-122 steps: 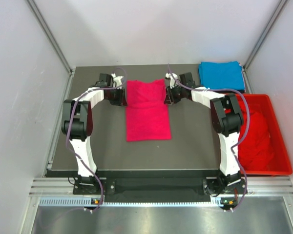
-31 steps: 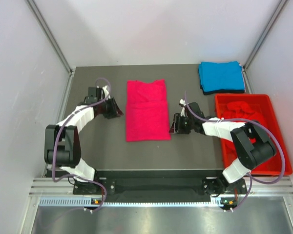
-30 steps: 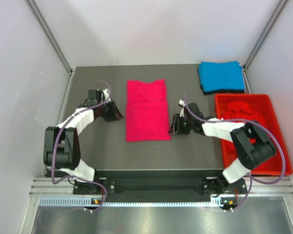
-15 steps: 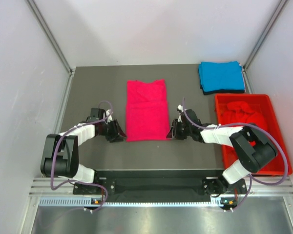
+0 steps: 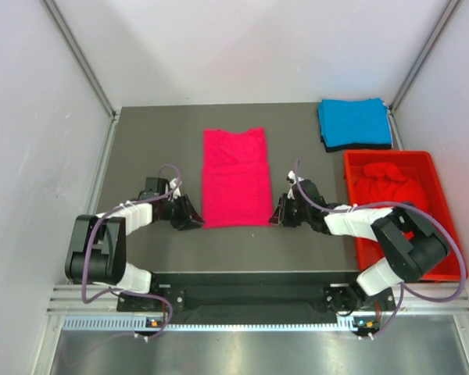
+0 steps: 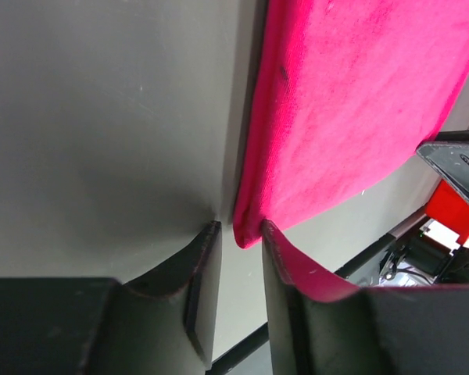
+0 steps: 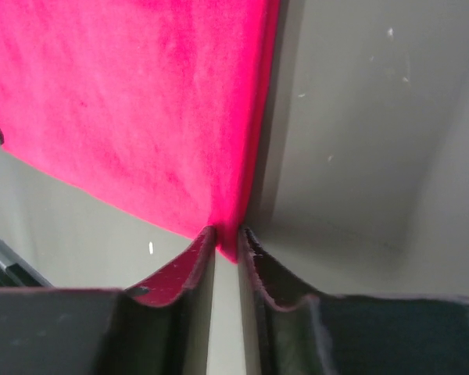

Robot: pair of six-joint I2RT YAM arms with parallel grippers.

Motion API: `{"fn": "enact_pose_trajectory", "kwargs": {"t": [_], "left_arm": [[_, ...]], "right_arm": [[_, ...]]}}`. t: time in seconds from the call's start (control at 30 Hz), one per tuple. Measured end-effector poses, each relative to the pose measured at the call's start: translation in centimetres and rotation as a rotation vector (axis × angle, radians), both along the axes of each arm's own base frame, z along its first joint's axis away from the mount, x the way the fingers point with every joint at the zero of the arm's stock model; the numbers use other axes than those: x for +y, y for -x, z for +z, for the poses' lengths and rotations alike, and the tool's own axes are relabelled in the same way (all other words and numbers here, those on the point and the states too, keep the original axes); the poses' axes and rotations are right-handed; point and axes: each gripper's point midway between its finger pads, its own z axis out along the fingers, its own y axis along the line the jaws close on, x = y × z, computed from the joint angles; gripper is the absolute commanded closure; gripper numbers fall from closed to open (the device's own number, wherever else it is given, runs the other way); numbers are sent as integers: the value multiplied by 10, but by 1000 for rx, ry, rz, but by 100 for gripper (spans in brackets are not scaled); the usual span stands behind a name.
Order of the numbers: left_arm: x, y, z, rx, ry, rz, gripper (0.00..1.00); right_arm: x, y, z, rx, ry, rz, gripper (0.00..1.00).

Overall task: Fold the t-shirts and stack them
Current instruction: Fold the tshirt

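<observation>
As both arms are brought near, the pink t-shirt [image 5: 234,176] is pinched at one near corner by the right gripper [image 7: 227,234] and narrowly straddled at the other by the left gripper [image 6: 236,230], for folding.

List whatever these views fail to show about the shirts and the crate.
- Top view: how many red t-shirts lie in the red crate; they are bunched, and the right arm covers the near part.
- Top view: what the dark layer under the blue t-shirt is; only its edge shows.
- Wrist views: the far end of the pink t-shirt, cut off by the frame edge.
</observation>
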Motion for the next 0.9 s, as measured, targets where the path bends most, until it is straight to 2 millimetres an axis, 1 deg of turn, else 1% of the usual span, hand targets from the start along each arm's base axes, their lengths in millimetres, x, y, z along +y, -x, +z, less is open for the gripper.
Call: {"fn": "enact_pose_trajectory", "kwargs": {"t": [0.07, 0.13, 0.17, 0.2, 0.23, 0.27, 0.43, 0.57, 0.6, 0.63, 0.67, 0.7, 0.73, 0.77, 0.8, 0.87, 0.9], "left_arm": [[0, 1, -1, 0, 3, -1, 73], [-1, 2, -2, 1, 7, -3, 83], [-1, 3, -2, 3, 8, -4, 88], [-1, 4, -3, 5, 10, -5, 99], [-1, 5, -3, 8, 11, -5, 100], [-1, 5, -4, 7, 11, -9, 100], [-1, 7, -5, 11, 5, -3, 100], [4, 8, -2, -13, -19, 15, 100], [4, 8, -1, -21, -23, 20, 100], [5, 7, 0, -27, -25, 26, 100], [5, 6, 2, -31, -24, 29, 100], [4, 6, 3, -33, -21, 32, 100], [4, 6, 3, -33, -20, 33, 97], [4, 6, 3, -31, -19, 34, 90], [4, 6, 3, -29, -18, 34, 81], [3, 7, 4, -27, -9, 32, 77], [2, 7, 5, -24, -3, 32, 72]], "right_arm": [[0, 1, 1, -5, -1, 3, 79], [-1, 2, 1, -6, -1, 4, 81], [-1, 3, 1, -6, 0, 3, 87], [-2, 3, 0, -7, 3, 2, 91], [-2, 4, 0, -7, 5, 3, 96], [-3, 4, -1, -8, 6, 2, 100], [-7, 10, -2, -27, 4, -3, 100], [-15, 23, -2, -47, -6, -1, 100], [-17, 25, -2, -52, -10, -1, 97], [-18, 27, -2, -57, -14, 0, 92], [-18, 28, -2, -60, -19, -1, 83], [-17, 28, -1, -65, -27, -1, 79], [-16, 28, 0, -71, -34, 2, 76], [-15, 29, 1, -73, -42, 5, 73], [-14, 29, 2, -73, -46, 5, 73], [-14, 29, 3, -75, -49, 6, 72], [-14, 29, 3, -75, -47, 4, 72]]}}
